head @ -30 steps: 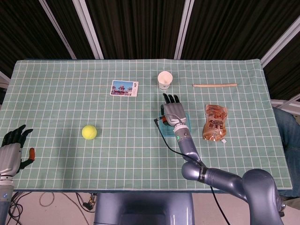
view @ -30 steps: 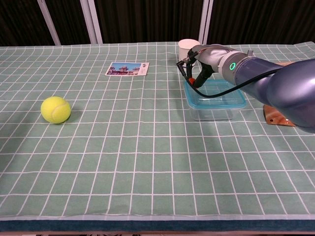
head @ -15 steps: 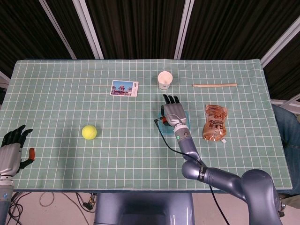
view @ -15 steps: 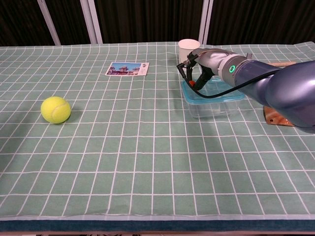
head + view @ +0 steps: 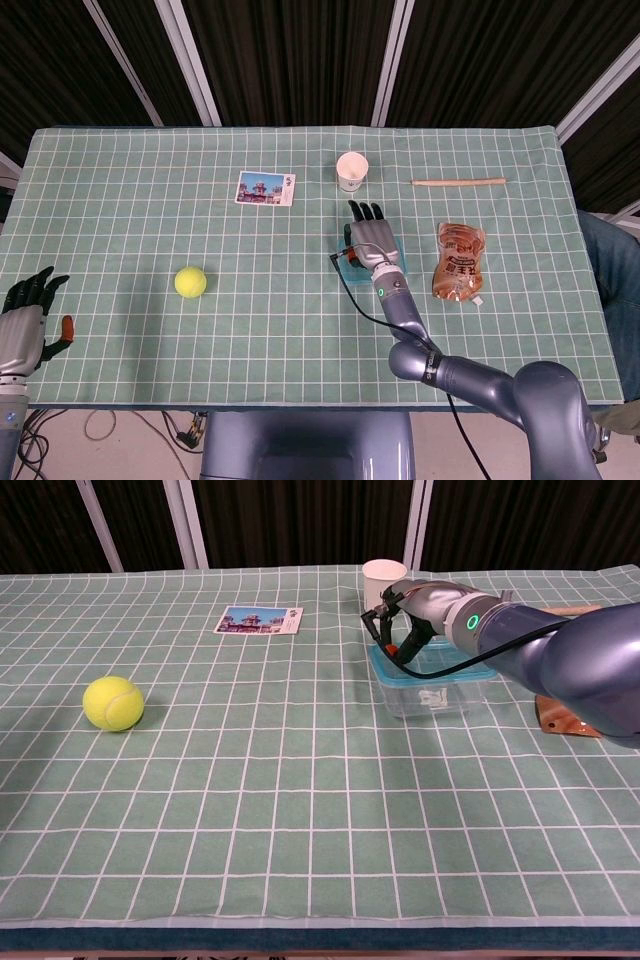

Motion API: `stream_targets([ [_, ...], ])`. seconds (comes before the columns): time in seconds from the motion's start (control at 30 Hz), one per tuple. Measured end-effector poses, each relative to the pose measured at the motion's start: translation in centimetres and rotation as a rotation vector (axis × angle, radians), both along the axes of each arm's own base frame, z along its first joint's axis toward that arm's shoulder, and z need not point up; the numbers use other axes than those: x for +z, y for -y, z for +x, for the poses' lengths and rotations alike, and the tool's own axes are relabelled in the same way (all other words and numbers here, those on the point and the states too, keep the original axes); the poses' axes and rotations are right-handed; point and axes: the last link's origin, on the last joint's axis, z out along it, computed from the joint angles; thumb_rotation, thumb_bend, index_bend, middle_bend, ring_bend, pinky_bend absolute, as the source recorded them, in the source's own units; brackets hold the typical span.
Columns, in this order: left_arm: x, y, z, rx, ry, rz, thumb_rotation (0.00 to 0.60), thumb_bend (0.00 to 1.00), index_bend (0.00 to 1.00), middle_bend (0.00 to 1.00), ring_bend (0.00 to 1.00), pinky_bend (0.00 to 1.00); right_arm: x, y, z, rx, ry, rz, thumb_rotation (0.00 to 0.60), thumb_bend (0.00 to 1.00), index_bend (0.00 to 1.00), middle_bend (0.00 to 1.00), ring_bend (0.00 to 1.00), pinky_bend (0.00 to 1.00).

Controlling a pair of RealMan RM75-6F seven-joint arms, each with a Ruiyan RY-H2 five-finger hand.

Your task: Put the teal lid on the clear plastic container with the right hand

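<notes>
On the right half of the green checked cloth (image 5: 120, 220), I have my right hand (image 5: 371, 238) lying flat, fingers stretched out together, on the teal lid (image 5: 432, 669), which sits on the clear container (image 5: 430, 695). In the chest view the palm covers the lid's far left corner; whether the hand is gripping the lid or only resting on it I cannot tell. The white cup (image 5: 352, 171) stands just behind the fingertips, and the brown pouch (image 5: 460, 261) lies to the right of the container. Further back right is a wooden stick (image 5: 458, 182). My left hand (image 5: 24, 320) hovers over the near left edge of the table, fingers spread, holding nothing. The yellow ball (image 5: 112, 702) and the postcard (image 5: 266, 188) sit well apart on the left side.
</notes>
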Motion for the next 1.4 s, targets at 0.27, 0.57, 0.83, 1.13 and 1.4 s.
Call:
stream_targets([
  [0.27,0.04,0.02,0.02,-0.001,0.001,0.002,0.600,0.56,0.15,0.00,0.00,0.00,-0.15,0.10,-0.29,-0.004,-0.023,0.039,0.600,0.41,0.60,0.05,0.00,0.00],
  [0.57,0.05,0.07,0.02,-0.002,0.001,0.002,0.600,0.56,0.15,0.00,0.00,0.00,0.12,0.00,-0.06,0.005,-0.047,0.058,0.600,0.41,0.60,0.05,0.00,0.00],
  [0.83,0.03,0.08,0.01,-0.001,0.001,0.001,0.600,0.56,0.15,0.00,0.00,0.00,0.42,0.01,-0.06,-0.005,-0.080,0.074,0.600,0.41,0.60,0.04,0.00,0.00],
  [1.13,0.02,0.07,-0.01,0.001,0.003,0.001,0.600,0.56,0.15,0.00,0.00,0.00,0.28,-0.04,0.08,-0.008,-0.102,0.085,0.600,0.41,0.60,0.04,0.00,0.00],
  [1.4,0.02,0.07,0.01,0.002,0.005,0.000,0.600,0.56,0.15,0.00,0.00,0.00,0.08,-0.07,0.03,-0.008,-0.117,0.089,0.600,0.41,0.60,0.04,0.00,0.00],
])
